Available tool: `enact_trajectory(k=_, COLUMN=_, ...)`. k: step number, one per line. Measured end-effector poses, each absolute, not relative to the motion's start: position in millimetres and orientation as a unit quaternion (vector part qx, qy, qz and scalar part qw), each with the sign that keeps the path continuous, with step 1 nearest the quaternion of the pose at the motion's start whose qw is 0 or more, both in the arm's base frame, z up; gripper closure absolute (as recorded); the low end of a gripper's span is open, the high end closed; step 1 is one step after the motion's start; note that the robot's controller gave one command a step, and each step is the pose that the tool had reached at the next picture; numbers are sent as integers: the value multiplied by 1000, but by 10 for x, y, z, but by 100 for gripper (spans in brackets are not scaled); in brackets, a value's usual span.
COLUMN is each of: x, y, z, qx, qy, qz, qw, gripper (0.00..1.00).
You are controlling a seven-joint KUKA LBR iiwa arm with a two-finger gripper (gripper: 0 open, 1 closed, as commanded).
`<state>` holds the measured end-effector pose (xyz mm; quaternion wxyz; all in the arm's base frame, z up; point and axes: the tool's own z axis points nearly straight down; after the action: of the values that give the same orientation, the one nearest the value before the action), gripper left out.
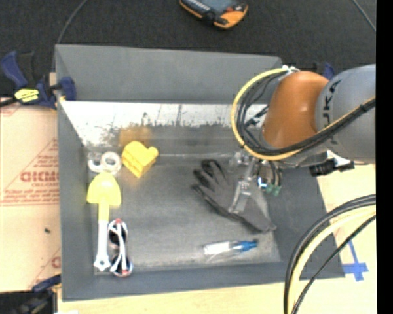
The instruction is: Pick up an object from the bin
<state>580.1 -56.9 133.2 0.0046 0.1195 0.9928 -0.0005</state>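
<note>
End effector (243, 198) was over black glove (213, 182), right half of bin (164, 77), clenched or released could not be told.

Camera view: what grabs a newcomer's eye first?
The arm with its orange cover, reaching in from the right, its gripper over a black glove lying right of the middle of the bin. Next, the yellow things at the left: a shovel with a white handle, and a block near the back wall.
</note>
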Motion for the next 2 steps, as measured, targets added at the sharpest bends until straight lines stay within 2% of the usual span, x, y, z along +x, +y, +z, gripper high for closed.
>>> enact_trajectory(k=1, x=5504, y=-670, z=992, qx=184, qy=983, qz=0, qw=0, gripper=0)
enact_trajectory(k=2, x=5503, y=-742, z=705, qx=223, qy=975, qz=0, qw=5, gripper=0)
